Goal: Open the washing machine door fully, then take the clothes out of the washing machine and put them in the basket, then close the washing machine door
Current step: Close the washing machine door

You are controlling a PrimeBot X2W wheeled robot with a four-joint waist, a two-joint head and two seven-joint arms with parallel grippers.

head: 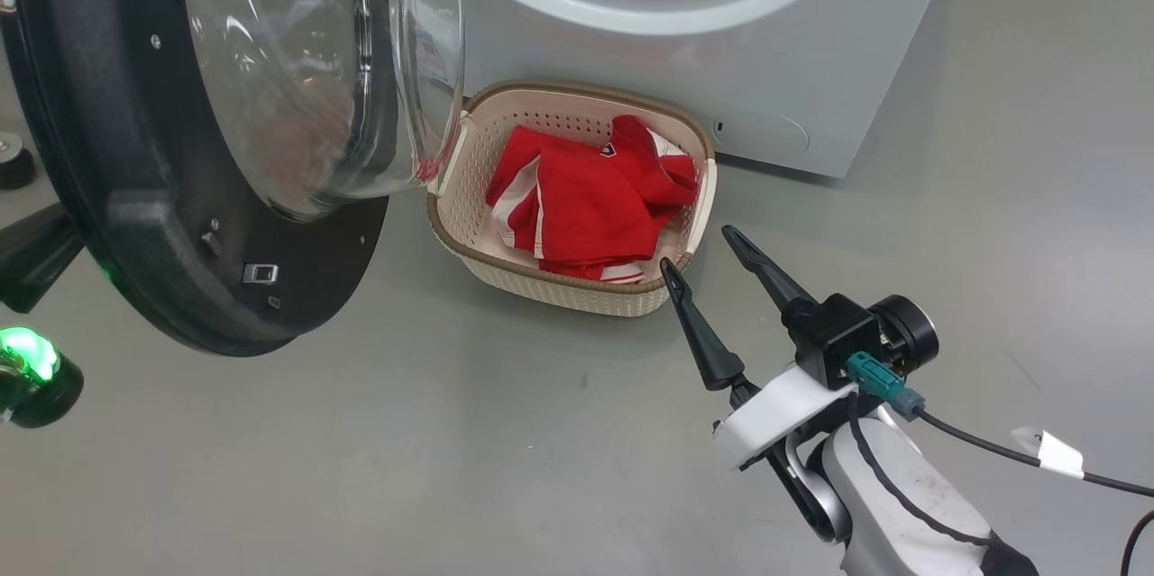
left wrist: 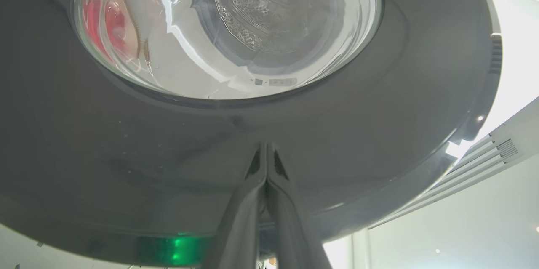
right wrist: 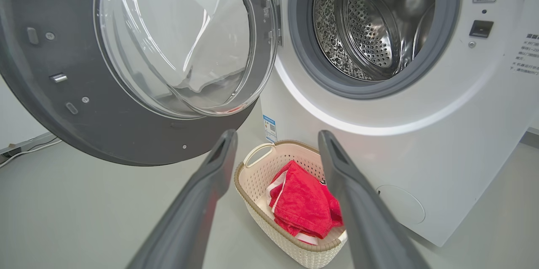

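The washing machine door (head: pixel 162 224) stands swung open, its black rim and glass bowl (right wrist: pixel 185 41) facing the floor side. The white washing machine (right wrist: pixel 421 134) shows a bare steel drum (right wrist: pixel 370 25). The red clothes (head: pixel 590 197) lie in the cream basket (head: pixel 577 292) on the floor at the machine's foot. My right gripper (head: pixel 699 256) hangs open just right of the basket, nothing between its fingers. My left gripper (left wrist: pixel 266 155) is shut, its tips close against the outer face of the door (left wrist: pixel 126 155); whether they touch it is unclear.
Grey floor stretches in front of the machine and to the right. A black cable (head: pixel 992 445) with a white tag trails from my right wrist. A green light (head: pixel 27 351) glows on dark gear at the left edge.
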